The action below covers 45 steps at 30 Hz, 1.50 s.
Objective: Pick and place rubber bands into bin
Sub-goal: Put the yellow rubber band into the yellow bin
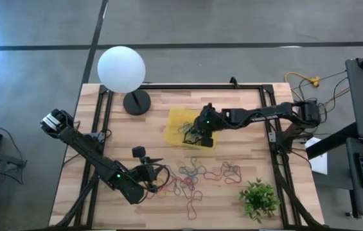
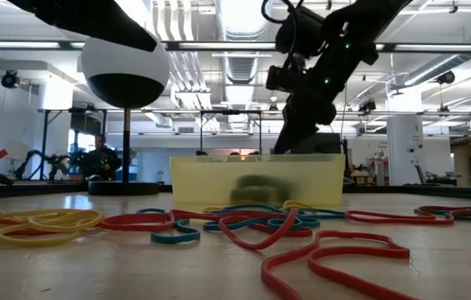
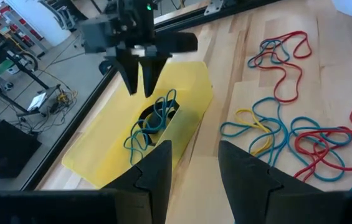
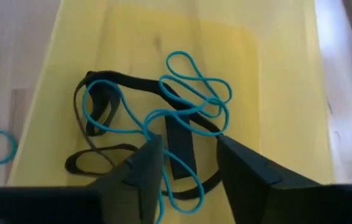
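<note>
The yellow bin [image 1: 178, 119] lies at the table's middle, toward the far side; blue and black rubber bands [image 4: 163, 118] lie tangled on its floor. Several loose red, blue, green and yellow rubber bands [image 1: 194, 176] lie on the wood nearer the front. My right gripper [image 1: 202, 136] is open, pointing down over the bin, just above the bands there; it also shows in the left wrist view [image 3: 140, 87]. My left gripper [image 1: 155, 168] is open and empty, just left of the loose bands and facing the bin [image 3: 88, 155].
A white globe lamp [image 1: 122, 69] stands at the far left of the table. A small green plant [image 1: 259, 197] stands at the near right. A black frame rail [image 1: 187, 86] runs behind the bin.
</note>
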{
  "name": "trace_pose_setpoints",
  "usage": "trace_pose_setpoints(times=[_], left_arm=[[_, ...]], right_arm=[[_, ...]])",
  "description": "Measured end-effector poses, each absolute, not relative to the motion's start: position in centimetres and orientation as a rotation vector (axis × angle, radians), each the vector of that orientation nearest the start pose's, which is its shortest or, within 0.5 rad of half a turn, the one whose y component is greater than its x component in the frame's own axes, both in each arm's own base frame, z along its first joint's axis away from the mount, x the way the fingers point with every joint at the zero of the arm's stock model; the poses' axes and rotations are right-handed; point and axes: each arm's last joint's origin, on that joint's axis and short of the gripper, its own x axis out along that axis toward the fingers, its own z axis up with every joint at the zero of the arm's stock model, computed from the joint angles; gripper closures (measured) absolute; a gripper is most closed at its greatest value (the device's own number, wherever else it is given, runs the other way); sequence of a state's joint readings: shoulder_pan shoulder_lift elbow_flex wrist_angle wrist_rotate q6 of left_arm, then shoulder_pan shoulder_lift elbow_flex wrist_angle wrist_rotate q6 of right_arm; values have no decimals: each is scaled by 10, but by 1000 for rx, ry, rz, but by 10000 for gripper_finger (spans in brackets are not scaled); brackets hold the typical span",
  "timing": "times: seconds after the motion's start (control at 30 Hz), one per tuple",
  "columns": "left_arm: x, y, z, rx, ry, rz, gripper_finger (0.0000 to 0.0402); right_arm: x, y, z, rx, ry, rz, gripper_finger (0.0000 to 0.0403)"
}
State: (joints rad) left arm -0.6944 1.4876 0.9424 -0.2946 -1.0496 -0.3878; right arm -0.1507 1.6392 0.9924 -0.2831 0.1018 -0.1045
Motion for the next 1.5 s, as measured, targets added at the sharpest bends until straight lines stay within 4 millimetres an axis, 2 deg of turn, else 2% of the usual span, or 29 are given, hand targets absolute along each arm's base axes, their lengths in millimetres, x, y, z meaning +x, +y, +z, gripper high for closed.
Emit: trace_pose_setpoints(times=[0.13, 0.27, 0.47, 0.57, 0.77, 0.93, 1.07, 1.23, 1.5], left_arm=[[242, -171, 227, 241, 517, 332, 285], [241, -174, 225, 200, 580, 221, 285], [235, -174, 216, 130, 729, 113, 285], [228, -170, 210, 52, 838, 129, 285], [222, -165, 205, -69, 905, 233, 285], [223, -161, 201, -223, 911, 305, 285], [230, -168, 194, -305, 892, 314, 285], [240, -174, 177, -345, 933, 311, 285], [244, -176, 162, -388, 968, 366, 285]], right_arm=[[315, -44, 208, -72, 915, -146, 236], [302, -27, 228, -71, 890, -51, 230], [281, 9, 253, -78, 845, 139, 230], [272, 30, 260, -98, 812, 222, 233], [258, 64, 261, -117, 770, 322, 246], [255, 82, 257, -106, 775, 343, 257], [256, 94, 250, -144, 794, 333, 264], [256, 102, 245, -168, 808, 332, 271], [257, 104, 245, -167, 792, 338, 275]])
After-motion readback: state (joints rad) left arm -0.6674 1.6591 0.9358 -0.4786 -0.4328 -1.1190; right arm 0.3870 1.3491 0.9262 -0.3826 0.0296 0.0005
